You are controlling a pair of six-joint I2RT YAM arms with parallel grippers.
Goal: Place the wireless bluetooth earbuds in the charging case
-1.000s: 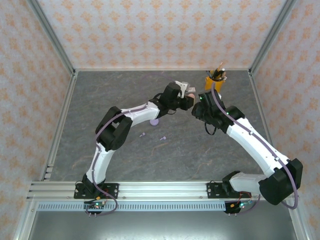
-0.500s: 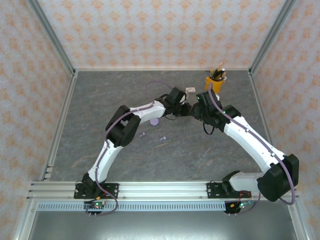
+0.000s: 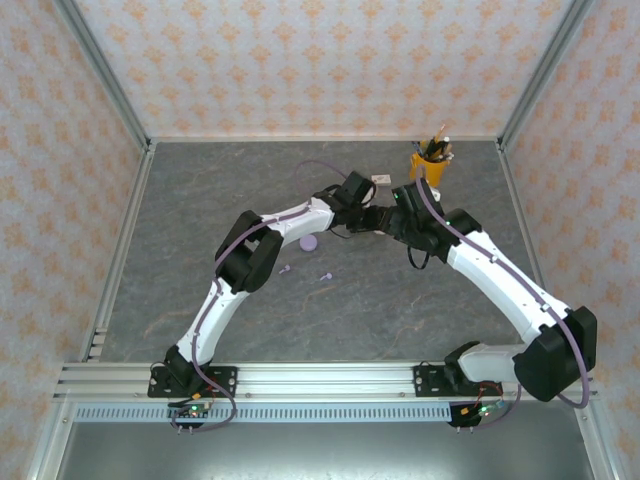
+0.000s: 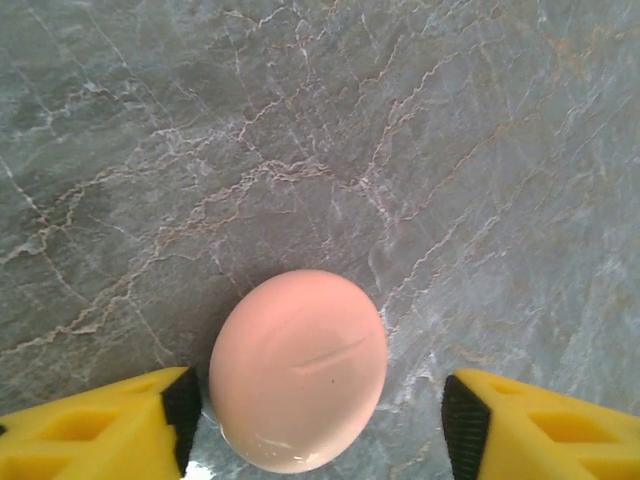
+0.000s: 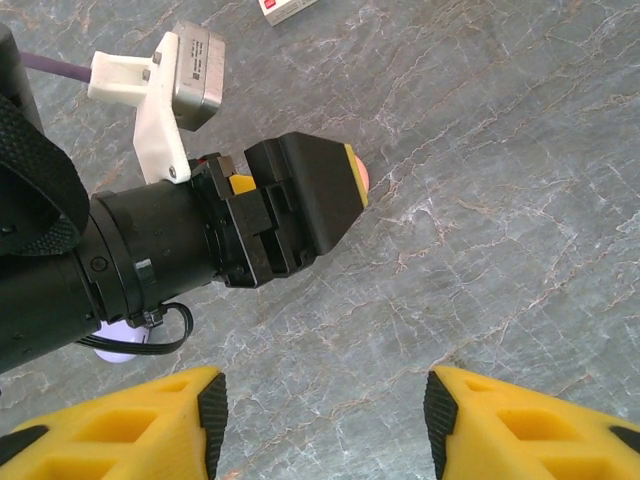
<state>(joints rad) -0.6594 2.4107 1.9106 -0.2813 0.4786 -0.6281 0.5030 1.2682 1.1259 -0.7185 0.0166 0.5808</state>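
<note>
A closed pale pink charging case [image 4: 298,370] lies flat on the grey table between the fingers of my left gripper [image 4: 320,420]. That gripper is open: its left pad is at the case's edge and its right pad stands well clear. My right gripper [image 5: 325,410] is open over bare table, just short of the left gripper's black head [image 5: 300,200], where a sliver of the pink case [image 5: 363,180] peeks out. Two lilac earbuds [image 3: 285,268] [image 3: 325,276] lie loose on the table nearer the arm bases, beside a lilac charging case [image 3: 309,242].
A yellow cup of pens [image 3: 431,160] stands at the back right. A small white box [image 3: 381,180] lies just beyond the two grippers. Patterned walls enclose the table on three sides.
My left gripper came down to the table with the pink case and its jaws have opened, letting the case go. The right gripper's jaws have spread wider.
</note>
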